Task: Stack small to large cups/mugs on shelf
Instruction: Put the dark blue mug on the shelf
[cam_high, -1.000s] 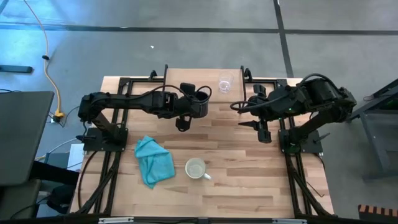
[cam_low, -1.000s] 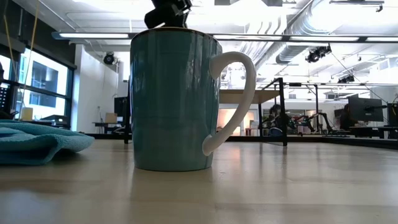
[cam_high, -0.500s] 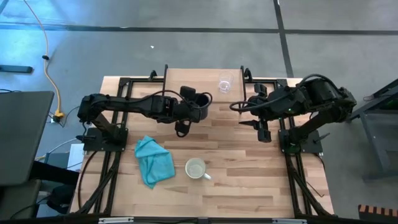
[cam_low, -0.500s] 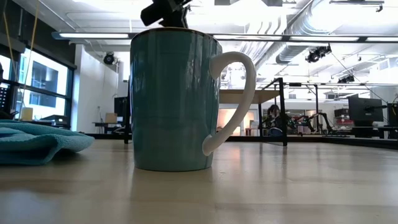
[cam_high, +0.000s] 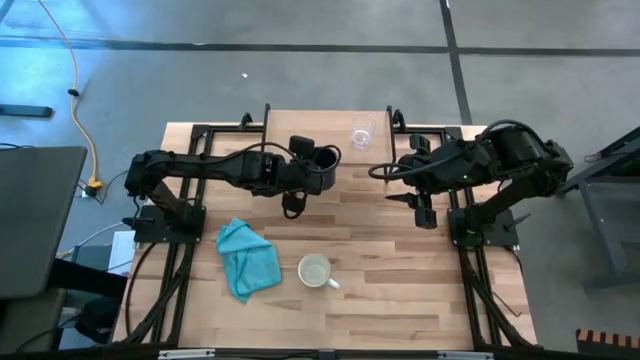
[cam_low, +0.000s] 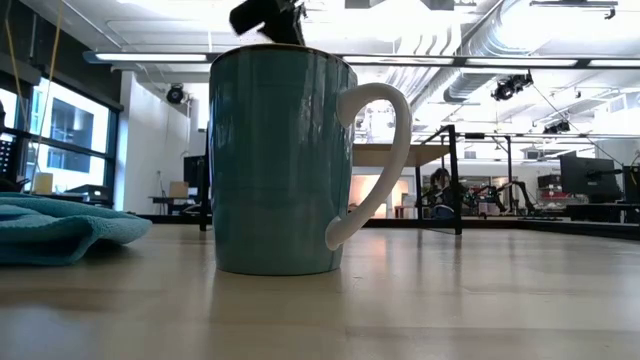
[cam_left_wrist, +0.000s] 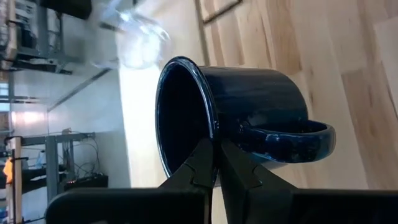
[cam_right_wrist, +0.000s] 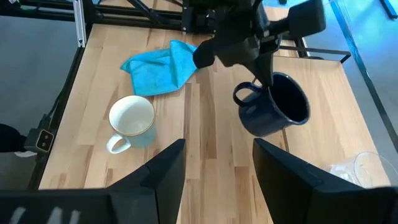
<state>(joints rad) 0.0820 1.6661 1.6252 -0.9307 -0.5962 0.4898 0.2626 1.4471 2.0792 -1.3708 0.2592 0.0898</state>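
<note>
A glossy dark-blue enamel mug (cam_left_wrist: 249, 118), a glazed teal ceramic mug (cam_low: 285, 160), a clear glass cup (cam_high: 362, 133) and soft teal cloth (cam_right_wrist: 158, 65) above a smooth butcher-block wooden tabletop (cam_high: 380, 270).

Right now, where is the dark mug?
The dark mug hangs above the table's far middle in the high view, its rim pinched by the left gripper, with the glass cup on the shelf just beyond.

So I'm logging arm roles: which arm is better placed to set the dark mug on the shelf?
Left. The left gripper already pinches the dark mug by its rim, lifted near the shelf. The right gripper hangs open and empty.
</note>
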